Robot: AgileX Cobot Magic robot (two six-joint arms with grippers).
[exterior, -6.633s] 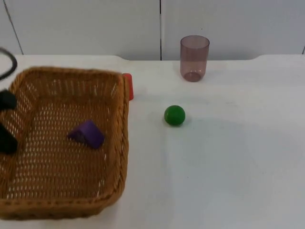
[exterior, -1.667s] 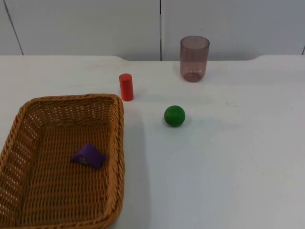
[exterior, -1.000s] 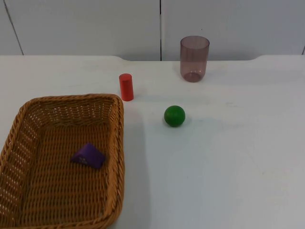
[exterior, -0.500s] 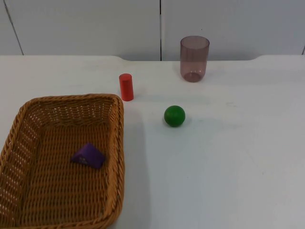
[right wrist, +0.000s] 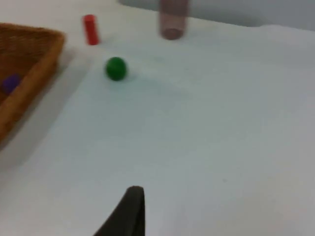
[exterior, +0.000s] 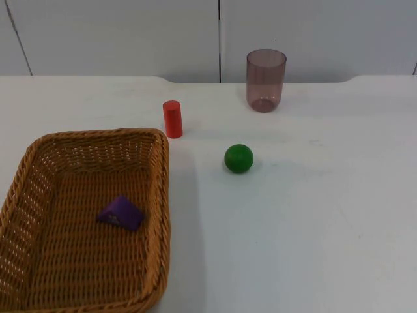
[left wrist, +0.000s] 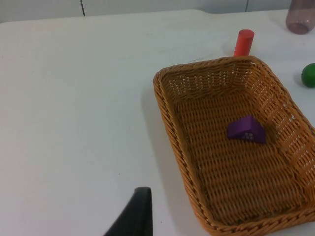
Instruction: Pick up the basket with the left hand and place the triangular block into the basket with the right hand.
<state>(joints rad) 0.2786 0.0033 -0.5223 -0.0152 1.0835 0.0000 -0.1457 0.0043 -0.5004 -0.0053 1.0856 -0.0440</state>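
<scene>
A woven wicker basket (exterior: 98, 134) rests on the white table at the front left, and nothing grips it. The purple triangular block (exterior: 121, 212) lies on its floor, near the middle. The left wrist view looks down on the basket (left wrist: 206, 64) and block (left wrist: 246, 130) from some way off, past a black fingertip (left wrist: 137, 212) of my left gripper, which is open and holds nothing. The right wrist view has a black fingertip (right wrist: 129, 209) of my right gripper over bare table, open and holding nothing, with the basket (right wrist: 34, 61) far off.
A red cylinder (exterior: 172, 119) stands just behind the basket's far right corner. A green ball (exterior: 238, 158) lies mid-table, and a purple-tinted cup (exterior: 265, 79) stands behind it near the grey wall. White table stretches to the right.
Since the oldest frame the basket has come down onto the table and the left gripper has let go of its rim and withdrawn. Nothing on the table has moved over the last second.
</scene>
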